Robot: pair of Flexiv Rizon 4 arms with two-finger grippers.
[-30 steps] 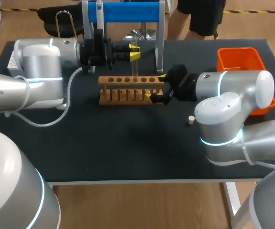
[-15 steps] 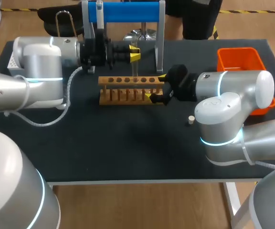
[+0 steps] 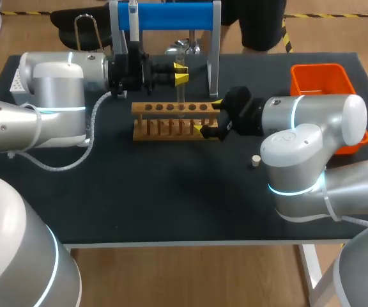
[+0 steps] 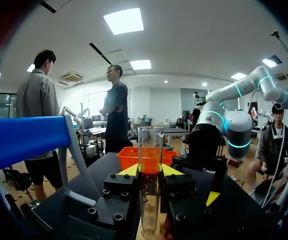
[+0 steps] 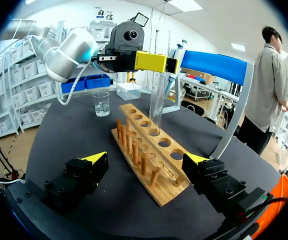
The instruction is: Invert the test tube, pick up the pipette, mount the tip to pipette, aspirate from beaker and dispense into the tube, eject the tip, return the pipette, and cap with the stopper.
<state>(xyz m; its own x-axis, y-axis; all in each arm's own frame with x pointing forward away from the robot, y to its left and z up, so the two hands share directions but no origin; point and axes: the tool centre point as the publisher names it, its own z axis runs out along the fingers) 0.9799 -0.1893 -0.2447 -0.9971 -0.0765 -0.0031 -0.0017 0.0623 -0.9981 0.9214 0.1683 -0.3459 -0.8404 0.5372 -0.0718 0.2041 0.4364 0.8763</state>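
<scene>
A clear glass test tube (image 3: 181,89) stands upright over the wooden rack (image 3: 165,120), with my left gripper (image 3: 181,77) shut on its upper part. In the left wrist view the tube (image 4: 150,150) sits between the yellow fingertips (image 4: 128,170), its open rim upward. In the right wrist view the tube's (image 5: 157,105) lower end is at a hole of the rack (image 5: 149,155). My right gripper (image 5: 144,162) is open, one finger on each side of the rack's near end, apart from it. The stopper (image 3: 255,160) lies on the table by the right arm. The water beaker (image 5: 101,103) stands beyond the rack.
A blue-topped pipette stand (image 3: 171,16) rises behind the rack, close to the left gripper. An orange bin (image 3: 321,80) sits at the back right. A white box (image 3: 16,82) lies at the far left edge. The dark table (image 3: 158,192) is bare in front.
The left arm has shifted very slightly with the tube still in its gripper. The right arm has kept still.
</scene>
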